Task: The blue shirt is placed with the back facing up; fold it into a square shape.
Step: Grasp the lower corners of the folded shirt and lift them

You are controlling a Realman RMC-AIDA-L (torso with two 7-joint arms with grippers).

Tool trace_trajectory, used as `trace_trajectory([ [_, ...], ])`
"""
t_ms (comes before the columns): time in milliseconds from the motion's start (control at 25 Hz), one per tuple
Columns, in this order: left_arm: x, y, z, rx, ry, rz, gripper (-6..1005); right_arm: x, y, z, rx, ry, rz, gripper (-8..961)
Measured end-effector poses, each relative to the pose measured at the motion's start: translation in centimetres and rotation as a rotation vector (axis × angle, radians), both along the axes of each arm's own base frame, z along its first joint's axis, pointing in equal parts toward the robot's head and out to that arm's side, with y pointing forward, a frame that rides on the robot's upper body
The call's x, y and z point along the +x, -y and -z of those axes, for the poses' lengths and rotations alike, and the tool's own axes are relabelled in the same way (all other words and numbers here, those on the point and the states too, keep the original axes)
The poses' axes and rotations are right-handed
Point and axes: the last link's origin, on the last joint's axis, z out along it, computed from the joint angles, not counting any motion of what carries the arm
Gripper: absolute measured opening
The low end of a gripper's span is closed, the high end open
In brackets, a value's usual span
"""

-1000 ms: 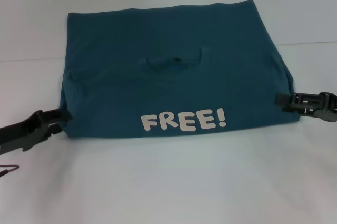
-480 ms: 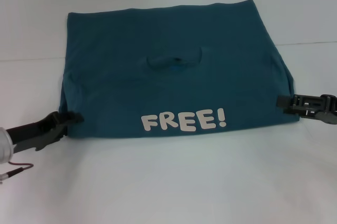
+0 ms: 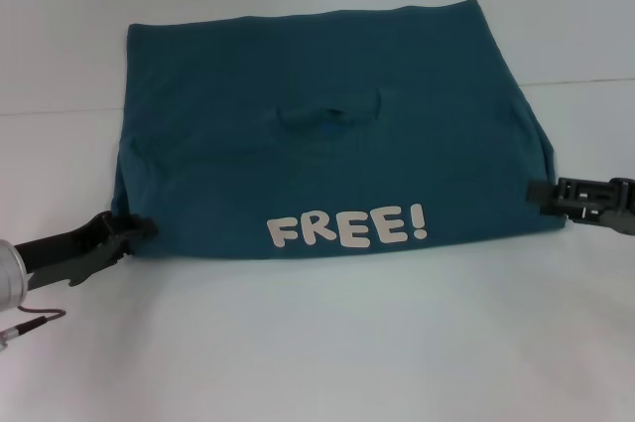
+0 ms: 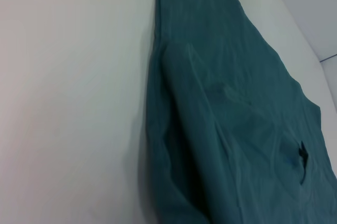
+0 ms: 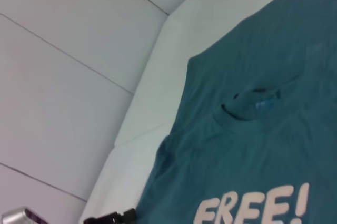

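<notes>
Blue shirt (image 3: 327, 139) folded to a rough rectangle, lying flat on white table (image 3: 327, 343), centre of head view, far edge toward the back wall, near edge toward the robot. White lettering "FREE!" (image 3: 347, 227) facing up on the near part of the top layer, just above the near fold edge. Neck opening (image 3: 330, 116) visible mid-shirt, small bit of lighter blue showing inside. Slight wrinkles around collar, right side of the fold bulging out a little. Left gripper (image 3: 137, 227) low at the table, tips touching the shirt's near-left corner, arm running off toward the lower left edge; cannot tell from head view whether claw is pinching cloth or merely against it. Thin red cable (image 3: 30, 321) hanging from left arm. Right gripper (image 3: 536, 194) at shirt's right edge, near the near-right corner, tips at the fabric hem, body extending off the right side; claw partly open, but grip on cloth cannot be told. Left wrist view: shirt edge (image 4: 174, 129) with layered folds against the white table, own fingers not seen. Right wrist view: shirt (image 5: 253, 145) with lettering and collar, left gripper (image 5: 113, 216) seen far off at the shirt's corner, white wall panels (image 5: 63, 76) behind.
</notes>
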Motion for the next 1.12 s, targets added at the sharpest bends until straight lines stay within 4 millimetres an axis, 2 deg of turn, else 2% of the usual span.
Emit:
trace_trajectory([
  [360, 0.5, -0.1, 0.0, -0.017, 0.011, 0.022, 198, 0.7, -0.8, -1.0, -0.079, 0.105, 0.063, 649],
  [600, 1.0, -0.2, -0.5, -0.028, 0.033, 0.042, 81, 1.2, -3.8, -4.3, -0.104, 0.288, 0.196, 649],
  [720, 1.2, -0.3, -0.6, -0.030, 0.044, 0.040, 46, 0.8, -5.2, -5.0, -0.103, 0.369, 0.216, 649],
  [880, 1.5, -0.4, -0.8, -0.037, 0.048, 0.047, 48, -0.1, -7.1, -4.2, -0.111, 0.483, 0.202, 649],
  [1120, 1.7, -0.6, -1.0, -0.040, 0.053, 0.051, 46, -0.7, -8.4, -0.6, -0.109, 0.600, 0.193, 649],
])
